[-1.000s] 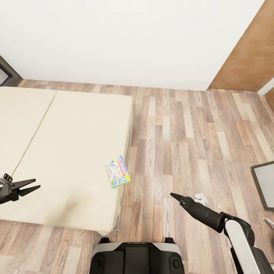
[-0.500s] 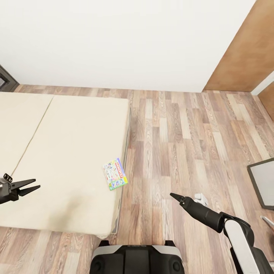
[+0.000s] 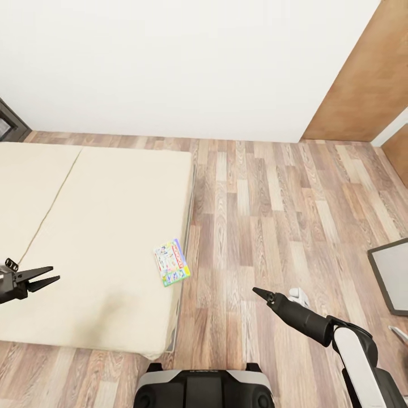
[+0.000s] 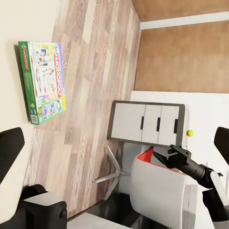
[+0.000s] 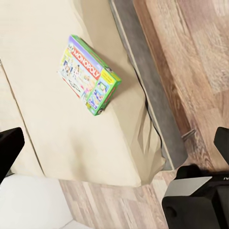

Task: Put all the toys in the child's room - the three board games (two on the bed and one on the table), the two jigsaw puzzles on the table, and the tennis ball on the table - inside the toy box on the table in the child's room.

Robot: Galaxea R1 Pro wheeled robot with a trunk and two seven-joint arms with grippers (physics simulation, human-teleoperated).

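On bed edge, board game

One bed with a cream cover. One board game lies on it, a green-edged box lettered MONOPOLY in the wrist views. One tennis ball, small and yellow-green, sits on one table, which has three white drawers. One chair, white with red at its edge. Two grippers: the left gripper and the right gripper. Two brown wooden door panels.
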